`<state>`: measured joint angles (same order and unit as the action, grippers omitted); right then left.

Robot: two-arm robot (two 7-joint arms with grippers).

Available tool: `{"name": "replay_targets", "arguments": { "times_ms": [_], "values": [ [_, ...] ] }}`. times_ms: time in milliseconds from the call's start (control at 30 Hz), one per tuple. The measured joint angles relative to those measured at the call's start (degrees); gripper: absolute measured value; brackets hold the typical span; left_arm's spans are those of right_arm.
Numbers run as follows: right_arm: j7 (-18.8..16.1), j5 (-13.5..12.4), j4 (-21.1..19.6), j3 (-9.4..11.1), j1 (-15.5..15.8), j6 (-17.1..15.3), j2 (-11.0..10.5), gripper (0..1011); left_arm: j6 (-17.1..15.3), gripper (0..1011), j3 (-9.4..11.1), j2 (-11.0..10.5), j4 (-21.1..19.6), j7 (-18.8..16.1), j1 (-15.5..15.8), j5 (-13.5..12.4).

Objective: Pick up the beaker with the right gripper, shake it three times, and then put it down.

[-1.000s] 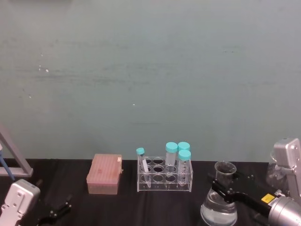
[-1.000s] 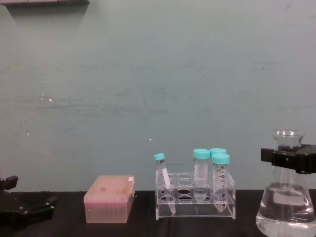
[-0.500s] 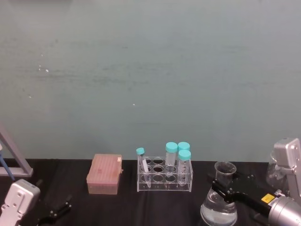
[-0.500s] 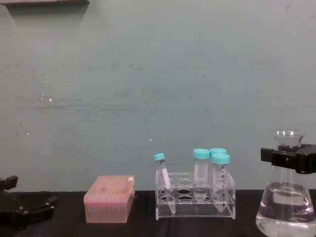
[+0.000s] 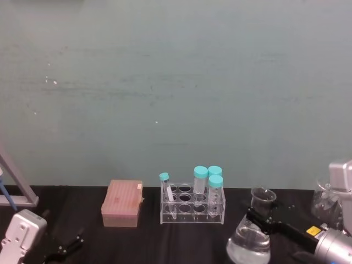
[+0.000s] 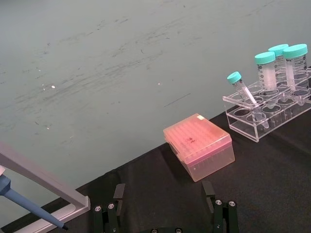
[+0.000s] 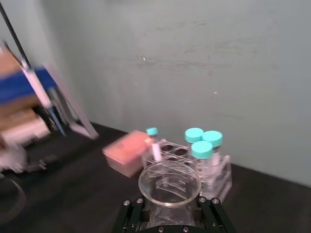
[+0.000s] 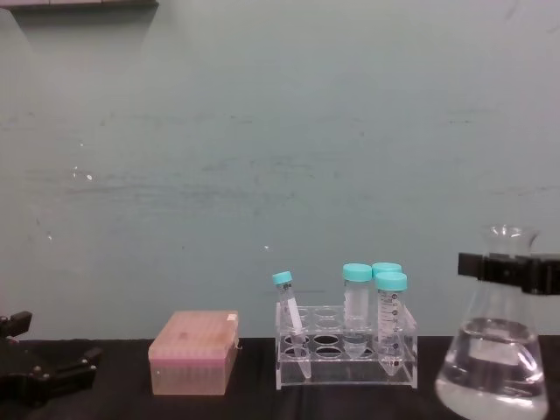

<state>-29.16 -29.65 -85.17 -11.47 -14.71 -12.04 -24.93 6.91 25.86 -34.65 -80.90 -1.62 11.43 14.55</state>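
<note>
Tilting now where it was standing upright half a second ago, the Erlenmeyer flask (image 8: pixel 492 372) is leaning with its wide base swung toward the robot's left and its flared rim toward the right. Clear liquid is filling its lower part. The flask is hanging over the right end of the black table (image 5: pixel 137 242), near the front edge; whether its base is touching the surface cannot be told.

The right gripper (image 8: pixel 509 270) is pinching the flask's neck just under the rim, its blocky black jaws pressing on either side of the glass. A yellow sticker (image 5: pixel 312 231) is showing on the right arm, its writing too small to read.

The left gripper (image 6: pixel 164 194) is lying parked at the table's left front corner, its fingers (image 6: pixel 118 196) spread apart.

Toward the back edge, a clear tube rack (image 8: pixel 346 363) is carrying four teal-capped tubes (image 8: pixel 391 302) with printed graduations that cannot be read. A pink pipette-tip box (image 8: pixel 192 354) is sitting just beside the rack on its left.
</note>
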Motion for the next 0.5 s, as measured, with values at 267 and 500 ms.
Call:
{"name": "replay_targets", "arguments": {
  "times_ms": [267, 500],
  "values": [
    [-0.86, -17.4, 0.08, 6.03, 1.52, -12.2, 5.7, 451, 0.0, 1000, 0.0, 0.0, 0.0, 0.0, 0.0, 0.0],
    [3.5, -28.97, 0.06, 10.18, 2.69, -22.85, 10.37, 452, 0.0, 1000, 0.0, 0.0, 0.0, 0.0, 0.0, -0.01]
  ]
}}
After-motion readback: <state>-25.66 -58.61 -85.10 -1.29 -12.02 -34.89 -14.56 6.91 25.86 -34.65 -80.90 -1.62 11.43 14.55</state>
